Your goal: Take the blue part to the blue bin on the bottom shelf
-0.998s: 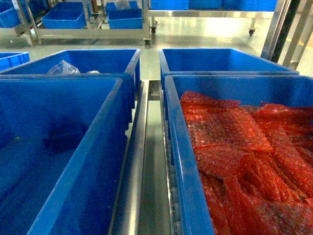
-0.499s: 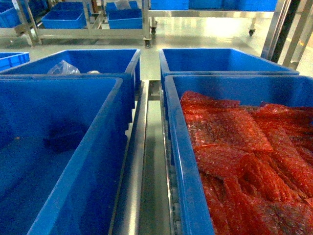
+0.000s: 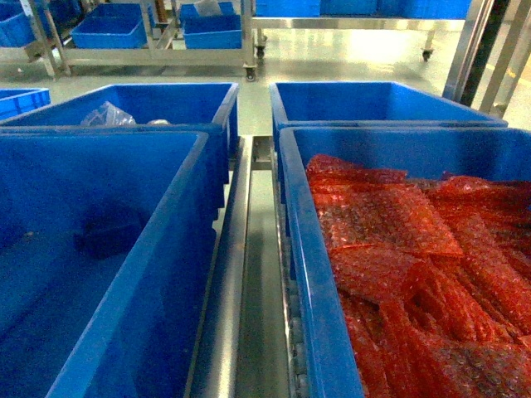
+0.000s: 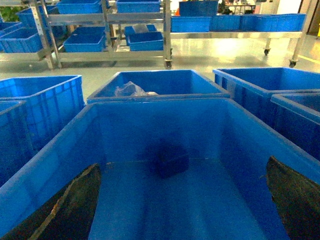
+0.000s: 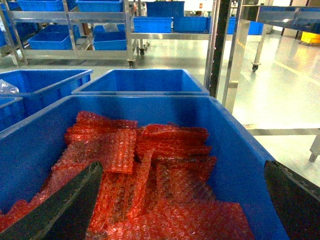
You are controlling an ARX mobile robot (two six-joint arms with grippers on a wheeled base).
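A dark blue part (image 4: 172, 159) lies on the floor of the near left blue bin (image 3: 178, 249), close to its far wall; it also shows as a dark block in the head view (image 3: 112, 230). My left gripper (image 4: 182, 165) hangs open above this bin's inside, with one dark finger (image 4: 75, 205) at each side and nothing between them. Over the near right bin (image 5: 235, 165) my right gripper (image 5: 182, 164) is open and empty too. The bins stand on the bottom shelf, whose steel centre rail (image 3: 232, 274) and rollers (image 3: 292, 332) show between them. Neither gripper appears in the head view.
The near right bin is full of red bubble-wrap sheets (image 3: 398, 249). Behind stand two more blue bins: the left one (image 3: 158, 104) holds a clear plastic bag (image 3: 106, 114), the right one (image 3: 373, 101) looks bare. Steel racks with blue bins (image 3: 112, 33) and an upright post (image 5: 220, 45) stand beyond.
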